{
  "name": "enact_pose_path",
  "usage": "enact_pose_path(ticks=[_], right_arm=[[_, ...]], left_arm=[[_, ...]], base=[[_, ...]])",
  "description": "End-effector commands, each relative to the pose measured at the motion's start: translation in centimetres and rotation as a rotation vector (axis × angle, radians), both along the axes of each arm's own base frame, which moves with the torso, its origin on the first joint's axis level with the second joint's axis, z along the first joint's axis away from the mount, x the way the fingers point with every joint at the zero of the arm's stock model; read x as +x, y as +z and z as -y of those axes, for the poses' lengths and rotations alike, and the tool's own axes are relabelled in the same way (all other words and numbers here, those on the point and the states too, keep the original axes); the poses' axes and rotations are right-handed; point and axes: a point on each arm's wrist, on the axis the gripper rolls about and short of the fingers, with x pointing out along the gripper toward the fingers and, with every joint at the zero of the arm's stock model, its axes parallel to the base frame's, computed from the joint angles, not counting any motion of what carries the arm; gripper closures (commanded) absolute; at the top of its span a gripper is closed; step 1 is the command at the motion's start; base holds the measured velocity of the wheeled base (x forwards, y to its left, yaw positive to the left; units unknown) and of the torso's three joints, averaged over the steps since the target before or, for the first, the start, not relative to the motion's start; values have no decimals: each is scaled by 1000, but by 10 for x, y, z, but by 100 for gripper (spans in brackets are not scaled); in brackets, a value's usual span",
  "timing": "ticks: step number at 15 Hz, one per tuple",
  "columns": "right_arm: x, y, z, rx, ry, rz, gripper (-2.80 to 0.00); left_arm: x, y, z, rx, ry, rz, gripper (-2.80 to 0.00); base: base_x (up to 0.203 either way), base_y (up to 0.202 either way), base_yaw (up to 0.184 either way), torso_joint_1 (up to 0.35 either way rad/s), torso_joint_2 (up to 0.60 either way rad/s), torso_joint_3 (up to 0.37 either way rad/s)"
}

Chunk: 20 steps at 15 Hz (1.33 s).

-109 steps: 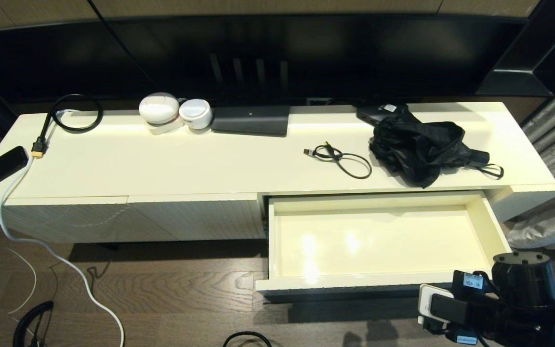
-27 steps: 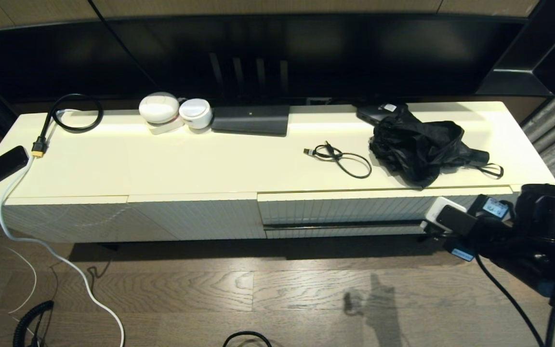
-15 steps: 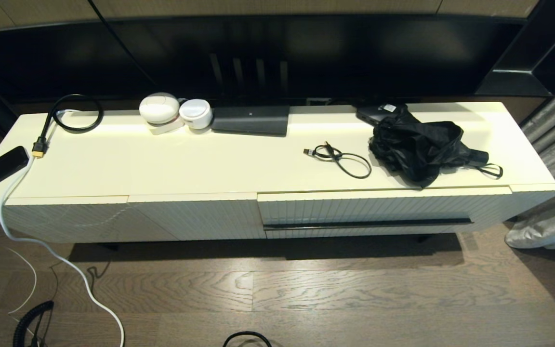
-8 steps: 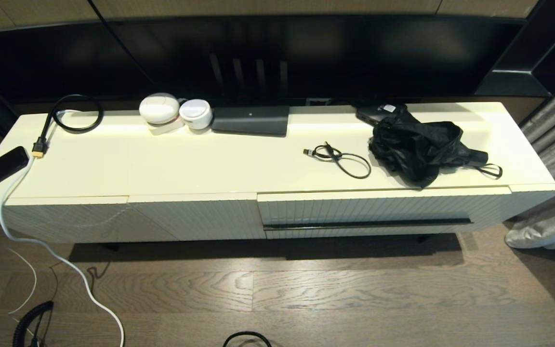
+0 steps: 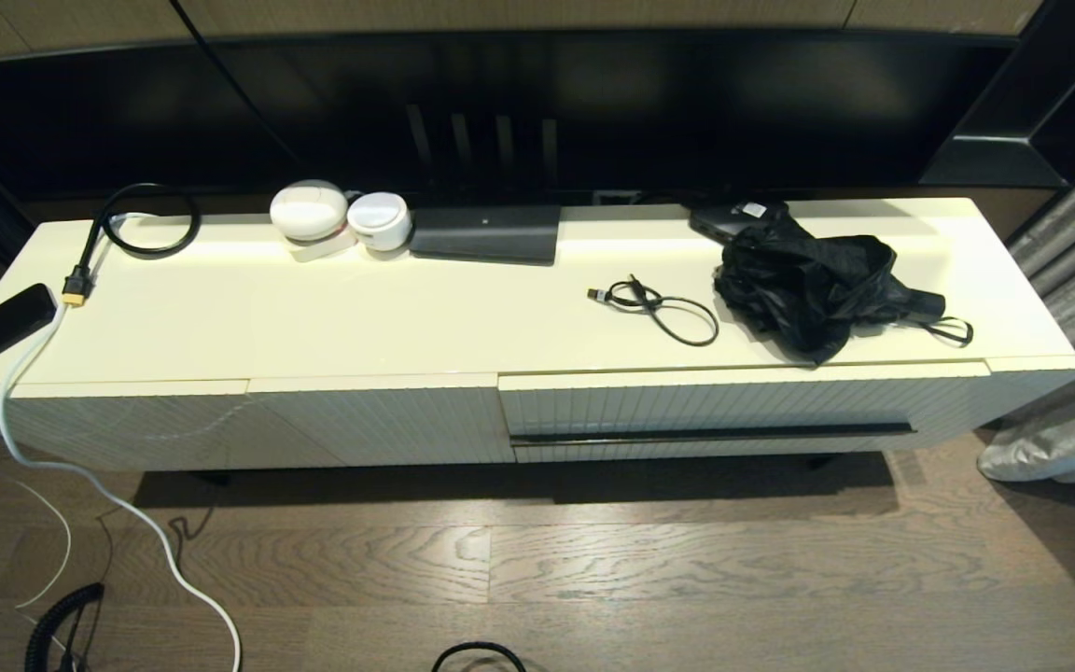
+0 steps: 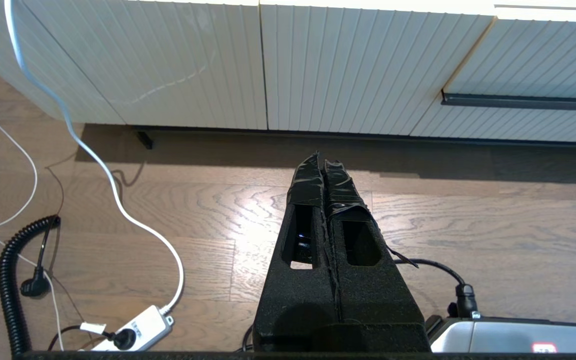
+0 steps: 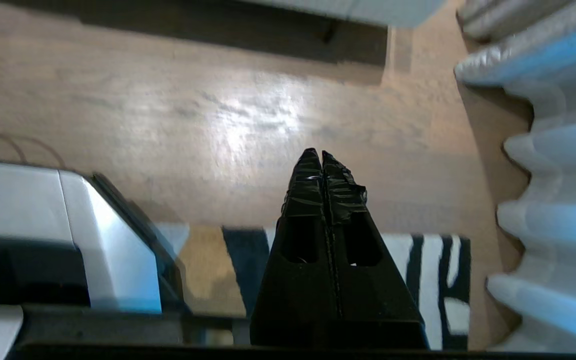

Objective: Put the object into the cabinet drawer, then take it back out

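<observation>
Drawer (image 5: 705, 415), lower right of the head view, now pushed shut; it stood open seconds ago. Right gripper (image 7: 322, 159) pulled back over floor, pressed together, empty. Left gripper (image 6: 322, 162) parked, pressed together. Task looks finished.

On the cabinet top (image 5: 463, 317), above the shut cabinet drawer (image 5: 743, 411), a cable (image 5: 663, 308) lies left of an umbrella (image 5: 813, 285)

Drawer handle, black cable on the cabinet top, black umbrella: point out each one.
drawer handle (image 5: 713, 433): head view, middle of the long black strip on the ribbed front.
black cable (image 5: 677, 317): head view, on its loop on the cabinet top.
black umbrella (image 5: 813, 280): head view, middle of the crumpled fabric.
</observation>
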Motion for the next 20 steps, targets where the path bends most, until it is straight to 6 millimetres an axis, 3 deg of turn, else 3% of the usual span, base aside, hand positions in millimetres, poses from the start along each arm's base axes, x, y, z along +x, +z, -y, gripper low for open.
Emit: enact_pose_path(ticks=[1,8,13,20], right_arm=[[5,1,0,1,13,73,0],[29,-20,-2,61,84,242,0],[30,-20,-1,167,49,271,0],[30,-20,-1,183,25,271,0]], left_arm=[[0,0,0,-1,1,0,0],[0,0,0,-1,1,0,0],[0,0,0,-1,1,2,0],[0,0,0,-1,0,0,0]], base=[[0,0,0,0,0,0],[0,0,0,0,0,0],[0,0,0,0,0,0],[0,0,0,0,0,0]])
